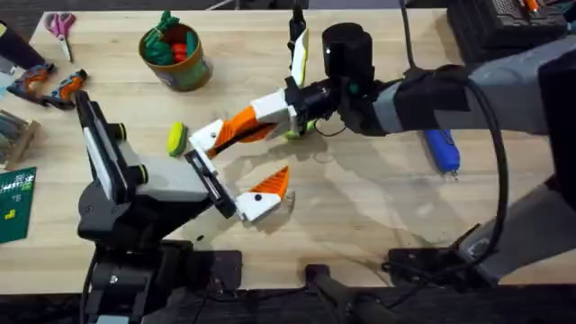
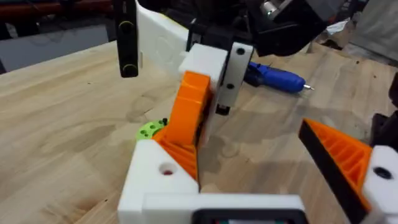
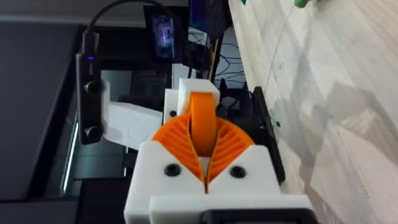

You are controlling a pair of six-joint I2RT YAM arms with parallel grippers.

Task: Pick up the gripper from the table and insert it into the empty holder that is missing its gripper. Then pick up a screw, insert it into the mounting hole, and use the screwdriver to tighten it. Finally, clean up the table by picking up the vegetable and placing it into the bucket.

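Seating the fingertip: first step under way, the rest untouched

Nearest my bases, my left gripper is spread wide over the table. One of its fingers carries its ribbed orange pad. The other is the bare white holder, mounting hole showing on its face in the left wrist view.

Just past it, my right gripper reaches across the middle with its jaws clamped on the orange fingertip. The fingertip's lower end sits against the holder, but it leans rather than lying flush, so I judge it only partly seated. Whether it has slid fully home I cannot tell.

Beside the holder the yellow-and-green vegetable lies on the wood, not yet cleared. A small green ring lies on the table behind the fingertip.

Farther out to my right, the blue screwdriver lies flat and apart from both grippers, so I take it no screw has been driven. I cannot pick out a screw anywhere.

At the far side the bucket stands upright, holding red and green toys.

By my reckoning, left to do: finish the insertion, fit and tighten the screw, then drop the vegetable in the bucket.
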